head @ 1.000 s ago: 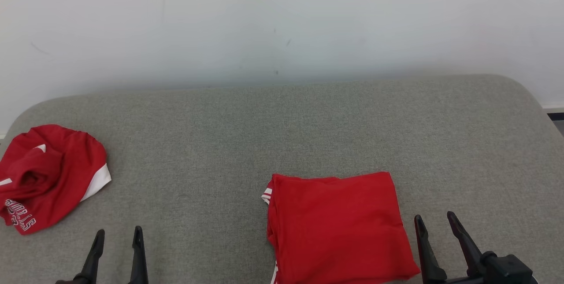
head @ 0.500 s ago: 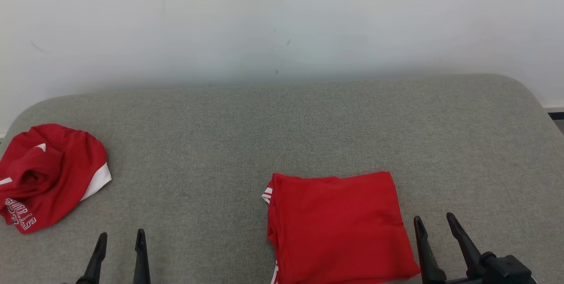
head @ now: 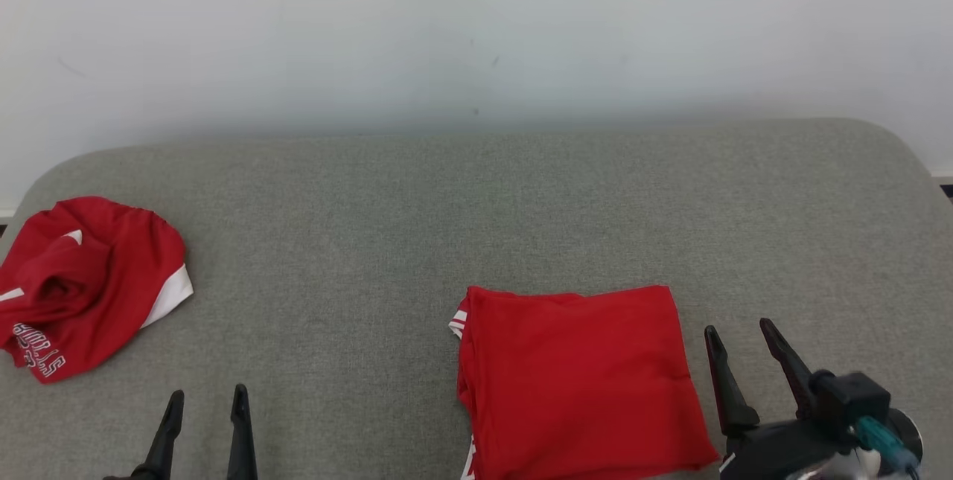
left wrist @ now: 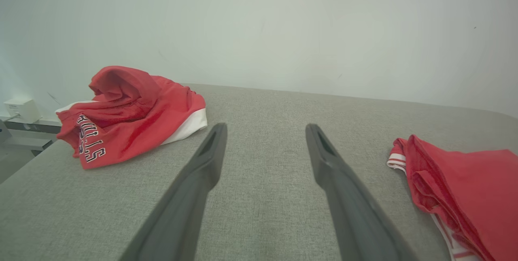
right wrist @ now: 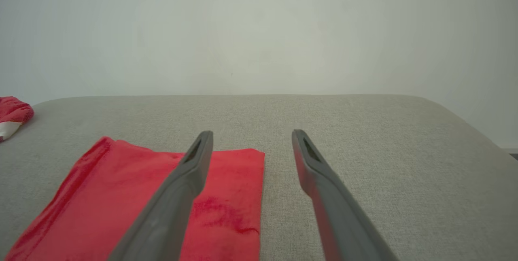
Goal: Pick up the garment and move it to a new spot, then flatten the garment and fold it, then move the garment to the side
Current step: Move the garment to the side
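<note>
On the grey padded counter (head: 476,212), a folded red garment (head: 581,383) lies at 5 o'clock, its layered, striped edges facing 9 and its sides running roughly 12 to 6. A crumpled red jersey (head: 89,286) sits at 9 o'clock, lettering toward 6. The right tool (head: 738,328) and left tool (head: 208,392) hover spread and empty.

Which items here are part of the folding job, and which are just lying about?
Job: folded red garment, beside the open right gripper; open left gripper; grey padded surface.
Lying about: crumpled red jersey, possibly next; small white box.
</note>
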Controlling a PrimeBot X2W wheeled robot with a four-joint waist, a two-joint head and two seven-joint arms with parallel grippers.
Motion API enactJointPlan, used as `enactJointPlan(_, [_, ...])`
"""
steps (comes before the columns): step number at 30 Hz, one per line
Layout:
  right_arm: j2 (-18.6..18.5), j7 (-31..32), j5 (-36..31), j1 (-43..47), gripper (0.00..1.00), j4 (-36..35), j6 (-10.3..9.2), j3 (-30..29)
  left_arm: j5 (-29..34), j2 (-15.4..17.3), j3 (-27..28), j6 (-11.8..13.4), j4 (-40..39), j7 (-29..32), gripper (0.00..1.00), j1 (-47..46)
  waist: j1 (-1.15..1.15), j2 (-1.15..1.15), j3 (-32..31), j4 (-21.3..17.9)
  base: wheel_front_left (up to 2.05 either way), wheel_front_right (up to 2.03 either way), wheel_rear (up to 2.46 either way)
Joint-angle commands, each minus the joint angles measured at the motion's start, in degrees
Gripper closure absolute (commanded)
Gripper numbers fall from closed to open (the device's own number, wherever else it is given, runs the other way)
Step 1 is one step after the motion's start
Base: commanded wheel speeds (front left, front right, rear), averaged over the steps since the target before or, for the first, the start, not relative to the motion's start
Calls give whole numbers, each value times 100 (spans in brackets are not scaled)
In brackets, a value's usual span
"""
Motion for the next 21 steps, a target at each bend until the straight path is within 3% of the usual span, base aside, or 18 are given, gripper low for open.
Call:
enactJointPlan(1, [-45, 60, -27, -122, 0, 90, -15, 6, 15, -18, -14, 16, -23, -3, 0, -46, 0, 0, 93, 53, 0, 0, 0])
enactJointPlan(13, [-122, 459, 60, -888, 0, 1423, -15, 142, -64, -51, -67, -73, 125, -3, 0, -368, 0, 0, 544, 285, 0, 0, 0])
enactJointPlan(21, [8, 226, 274, -1219, 0, 2413, -16, 306, -45, -69, -67, -115, 167, -3, 0, -545, 0, 0, 759, 326, 0, 0, 0])
